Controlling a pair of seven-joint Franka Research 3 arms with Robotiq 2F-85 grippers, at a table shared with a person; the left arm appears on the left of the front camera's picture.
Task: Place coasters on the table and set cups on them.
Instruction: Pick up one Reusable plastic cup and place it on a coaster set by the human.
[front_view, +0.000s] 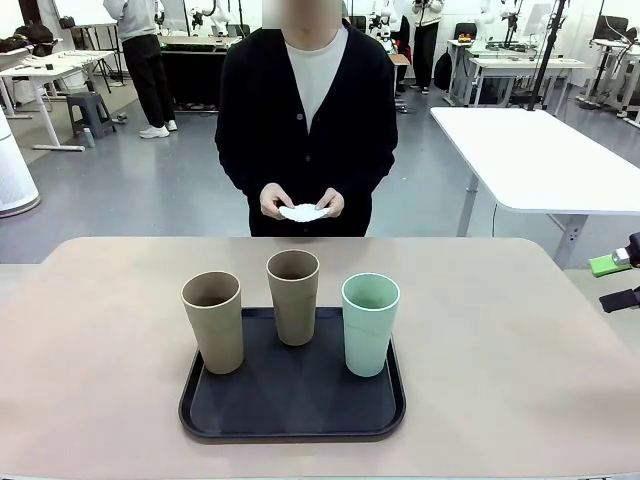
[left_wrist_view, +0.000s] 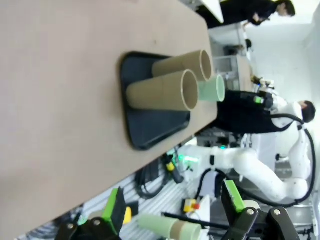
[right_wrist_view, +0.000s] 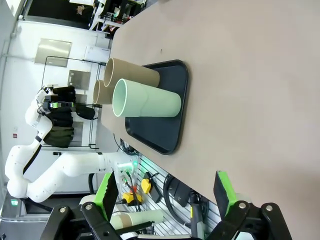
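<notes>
Step in hand: coasters (front_view: 303, 212) not yet laid, held in the person's hands (front_view: 277, 200) at the far edge of the table (front_view: 100, 330). Three cups (front_view: 293, 295) stand on the black tray (front_view: 290, 418). Next move needs coasters down on bare tabletop, then a cup lifted over. Left gripper (left_wrist_view: 173, 189) and right gripper (right_wrist_view: 165, 176): fingers spread wide, empty, touching nothing

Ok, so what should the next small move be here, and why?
Probably wait, both arms held back: the coasters are in the person's hands, none lies on the table yet. All three cups stand on the black tray, and the left gripper and right gripper are open and empty. Until a coaster is down, a cup has nowhere to go.
</notes>
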